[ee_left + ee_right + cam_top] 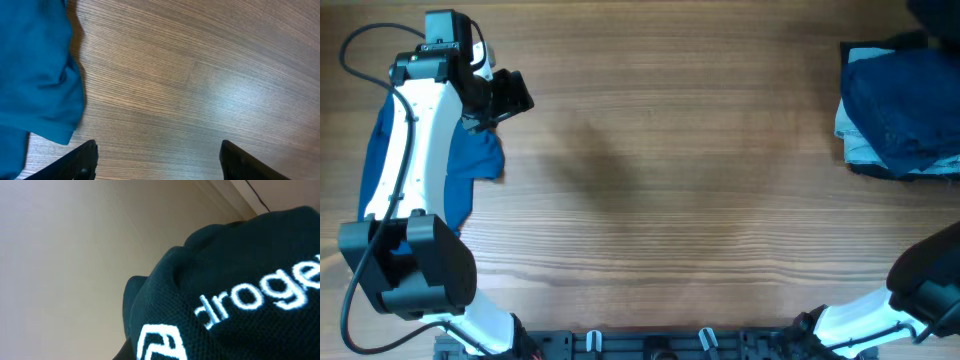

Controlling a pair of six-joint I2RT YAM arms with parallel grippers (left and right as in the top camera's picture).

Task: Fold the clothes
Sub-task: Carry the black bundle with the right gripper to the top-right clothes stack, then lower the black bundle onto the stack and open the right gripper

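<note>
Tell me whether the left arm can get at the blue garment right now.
Probably yes: the left pincer stands open just beside the blue garment, with nothing in the way.

The table (pixel 700 200) is mid-brown wood with fine, close grain running along its length, and it fills nearly the whole overhead view. A soft, blurred shadow (pixel 600 165) darkens the boards left of centre. Close up in the left wrist view the same table (pixel 200 90) shows straight, tight lines of grain, with a pale sheen of reflected light (pixel 240 95) on the right side. The right wrist view looks up at a plain cream wall (pixel 60 255), evenly lit, with a thin dark line (pixel 256 196) crossing its upper right corner.
</note>
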